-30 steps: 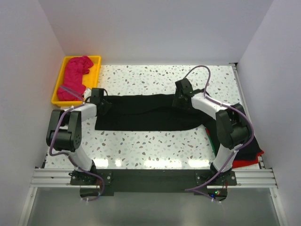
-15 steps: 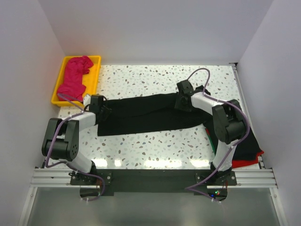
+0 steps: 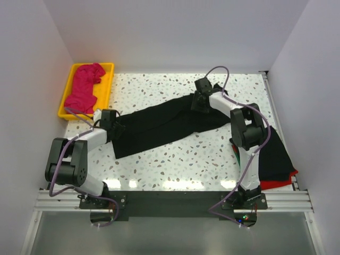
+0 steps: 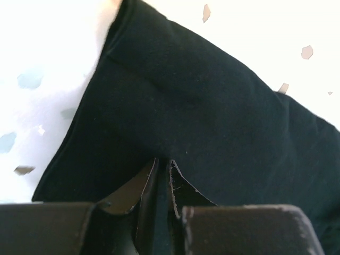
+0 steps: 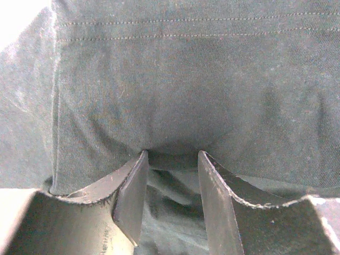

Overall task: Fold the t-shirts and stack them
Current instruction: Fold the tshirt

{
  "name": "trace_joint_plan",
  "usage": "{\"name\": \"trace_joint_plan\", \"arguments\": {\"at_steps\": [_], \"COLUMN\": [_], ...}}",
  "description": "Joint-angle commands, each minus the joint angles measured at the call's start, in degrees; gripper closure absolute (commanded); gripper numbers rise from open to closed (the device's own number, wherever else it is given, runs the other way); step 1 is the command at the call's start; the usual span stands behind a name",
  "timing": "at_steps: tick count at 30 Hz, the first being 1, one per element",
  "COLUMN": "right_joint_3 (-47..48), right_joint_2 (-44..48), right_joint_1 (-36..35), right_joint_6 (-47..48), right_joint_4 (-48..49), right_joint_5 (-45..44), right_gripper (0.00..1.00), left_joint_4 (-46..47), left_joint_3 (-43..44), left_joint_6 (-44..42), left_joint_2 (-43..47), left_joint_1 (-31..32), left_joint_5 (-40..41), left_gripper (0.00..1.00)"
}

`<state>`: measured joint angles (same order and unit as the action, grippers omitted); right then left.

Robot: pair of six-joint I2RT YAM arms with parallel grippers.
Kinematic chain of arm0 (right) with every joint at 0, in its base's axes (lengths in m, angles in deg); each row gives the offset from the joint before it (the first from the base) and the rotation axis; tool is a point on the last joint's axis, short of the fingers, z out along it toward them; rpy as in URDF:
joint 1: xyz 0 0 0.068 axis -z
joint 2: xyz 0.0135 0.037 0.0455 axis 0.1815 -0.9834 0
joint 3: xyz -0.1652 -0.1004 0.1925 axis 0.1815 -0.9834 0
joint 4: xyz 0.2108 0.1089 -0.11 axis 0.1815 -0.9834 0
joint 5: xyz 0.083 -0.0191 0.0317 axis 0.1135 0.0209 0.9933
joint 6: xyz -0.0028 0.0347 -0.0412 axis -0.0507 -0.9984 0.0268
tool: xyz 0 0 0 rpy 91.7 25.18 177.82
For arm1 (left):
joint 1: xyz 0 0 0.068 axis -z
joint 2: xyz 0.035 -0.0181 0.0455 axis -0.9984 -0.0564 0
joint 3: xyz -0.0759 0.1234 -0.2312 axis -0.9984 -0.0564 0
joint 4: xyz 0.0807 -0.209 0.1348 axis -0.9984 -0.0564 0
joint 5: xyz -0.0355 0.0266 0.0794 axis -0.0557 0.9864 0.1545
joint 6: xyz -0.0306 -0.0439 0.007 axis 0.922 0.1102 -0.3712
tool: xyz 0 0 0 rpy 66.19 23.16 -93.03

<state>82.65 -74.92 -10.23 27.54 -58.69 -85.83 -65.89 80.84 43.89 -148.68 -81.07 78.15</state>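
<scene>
A large black t-shirt [image 3: 159, 125], folded into a long band, lies slanted across the speckled table from near left to far right. My left gripper [image 3: 112, 123] is shut on its left end; in the left wrist view the jaws [image 4: 163, 159] pinch a thin fold of the black cloth [image 4: 202, 106]. My right gripper [image 3: 200, 103] holds the far right end. There the fingertips [image 5: 172, 153] stand apart with bunched dark cloth [image 5: 186, 79] between and over them. A magenta-pink t-shirt [image 3: 85, 87] lies crumpled in the yellow tray [image 3: 93, 65].
More shirts, a black one [image 3: 276, 159] over a red one [image 3: 279, 183], lie at the right edge beside the right arm's base. White walls close in the left, back and right sides. The yellow tray fills the far left corner.
My right gripper has carried the shirt's right end toward the back, and the band has swung from level to slanted. The left gripper has shifted only slightly with its end.
</scene>
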Motion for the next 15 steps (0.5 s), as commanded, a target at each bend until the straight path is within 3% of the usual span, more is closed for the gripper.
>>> {"name": "trace_joint_plan", "arguments": {"at_steps": [1,7,15], "right_joint_3": [6.8,15.25,22.8], "right_joint_2": [-4.64,-10.28,-9.58], "right_joint_1": [0.21,1.26,3.2], "right_joint_6": [3.05,7.97,14.39], "right_joint_4": [-1.97,-6.63,-9.35], "right_joint_5": [3.39,1.72,-0.74], "right_gripper": [0.54,0.54,0.5], "left_joint_4": [-7.5,-8.11,-9.35], "left_joint_3": [-3.43,-8.0,-10.64], "left_joint_6": [-1.54,0.3,4.87], "left_joint_2": [1.5,6.07,10.11], "left_joint_1": [0.37,2.91,14.86], "left_joint_5": [-1.25,-2.84,-3.1], "left_gripper": [0.83,0.84,0.85]}}
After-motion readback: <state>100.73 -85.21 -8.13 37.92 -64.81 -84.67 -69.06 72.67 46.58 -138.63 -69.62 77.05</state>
